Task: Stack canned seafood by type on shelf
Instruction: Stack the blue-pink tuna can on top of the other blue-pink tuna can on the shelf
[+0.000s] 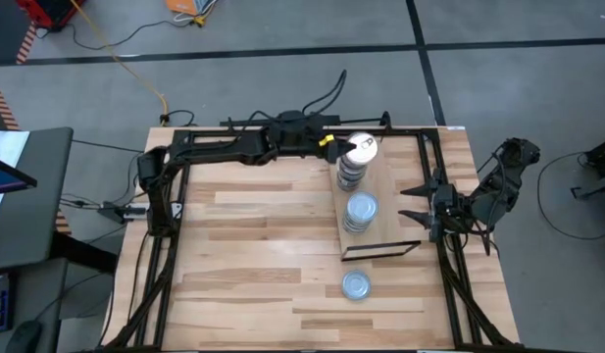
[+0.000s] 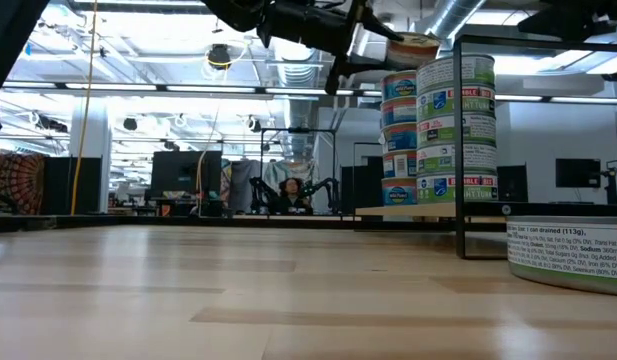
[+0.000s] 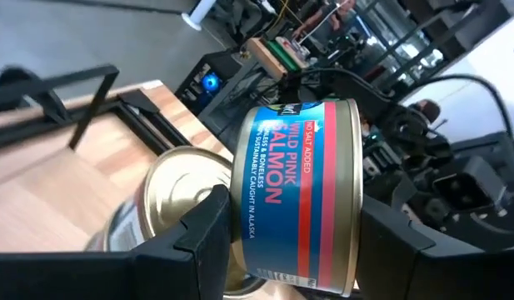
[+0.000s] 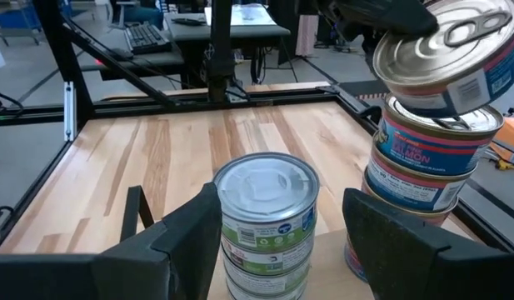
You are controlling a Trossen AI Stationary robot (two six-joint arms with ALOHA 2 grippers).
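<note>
We see the left claw [image 1: 353, 149] clamped on a salmon tin [image 4: 444, 50], tilted just above the salmon stack [image 4: 423, 162] on the shelf [image 1: 385, 211], keeping types together. Right claw [image 1: 412, 203] waits with fingers apart beside the tuna stack [image 1: 361, 213]; one loose tin [image 1: 356, 285] sits on the tabletop [image 1: 253, 265].

The tin [image 3: 302, 192] in the left gripper [image 3: 294, 229] reads "NO SALT ADDED WILD PINK SALMON"; the loose can [image 2: 568, 252] beside the shelf [image 2: 408, 212] says "(113g)".

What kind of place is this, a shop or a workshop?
Probably a robotics lab or workshop: exposed ceiling ducts, desks with a keyboard, loose floor cables, and another robot rig beyond the table.
</note>
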